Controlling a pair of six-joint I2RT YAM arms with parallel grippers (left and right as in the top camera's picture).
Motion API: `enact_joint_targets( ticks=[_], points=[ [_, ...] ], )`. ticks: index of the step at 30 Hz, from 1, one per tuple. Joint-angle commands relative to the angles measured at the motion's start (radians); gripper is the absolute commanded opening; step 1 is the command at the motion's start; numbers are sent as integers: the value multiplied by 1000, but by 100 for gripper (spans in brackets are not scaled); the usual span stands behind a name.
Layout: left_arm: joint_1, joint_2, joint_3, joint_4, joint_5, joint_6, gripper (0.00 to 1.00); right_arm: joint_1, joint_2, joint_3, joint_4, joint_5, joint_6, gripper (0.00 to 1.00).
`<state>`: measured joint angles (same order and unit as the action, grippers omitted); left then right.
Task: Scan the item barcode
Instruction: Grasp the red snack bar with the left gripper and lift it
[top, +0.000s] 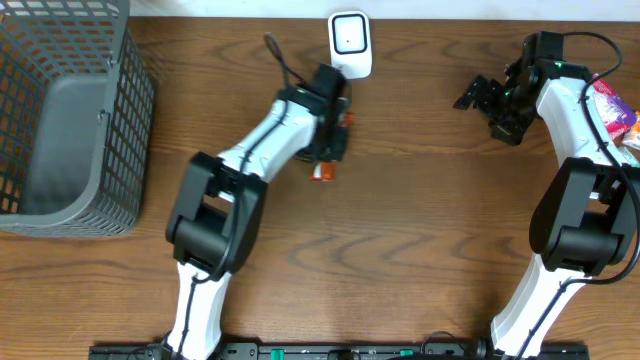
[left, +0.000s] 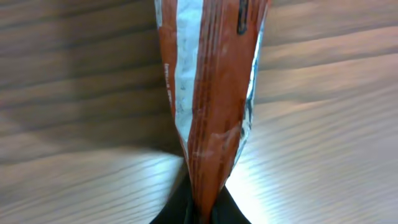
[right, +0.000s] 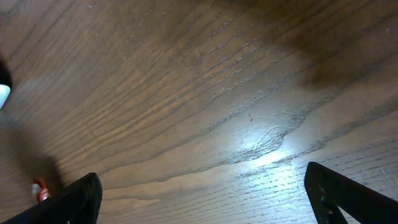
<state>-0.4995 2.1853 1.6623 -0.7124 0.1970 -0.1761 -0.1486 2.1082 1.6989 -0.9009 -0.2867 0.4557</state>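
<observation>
The item is a red-brown and white foil packet (left: 211, 93), pinched at its lower end by my left gripper (left: 200, 213), which is shut on it. From overhead, that gripper (top: 335, 140) sits at the table's back middle, and an orange corner of the packet (top: 322, 171) pokes out below it. A white scanner (top: 351, 42) stands just behind it. No barcode shows clearly on the packet. My right gripper (top: 478, 94) hovers open and empty at the back right; its dark fingers (right: 74, 202) are spread wide over bare wood.
A grey mesh basket (top: 120, 130) fills the back left corner. Colourful snack packets (top: 618, 112) lie at the right edge beside the right arm. A black cable (top: 285, 65) runs left of the scanner.
</observation>
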Motion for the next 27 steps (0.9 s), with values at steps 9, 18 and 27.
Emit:
enact_joint_targets(
  ticks=[9,18,27],
  points=[
    [-80,5,-3,172,1,-294,24,0,-28,0,-1,8,0,99],
    [-67,-32,24,137,2,-291,38,0,-28,0,-1,8,0,99],
    [36,-224,26,60,-24,-80,46,0,-28,0,-1,8,0,99]
  ],
)
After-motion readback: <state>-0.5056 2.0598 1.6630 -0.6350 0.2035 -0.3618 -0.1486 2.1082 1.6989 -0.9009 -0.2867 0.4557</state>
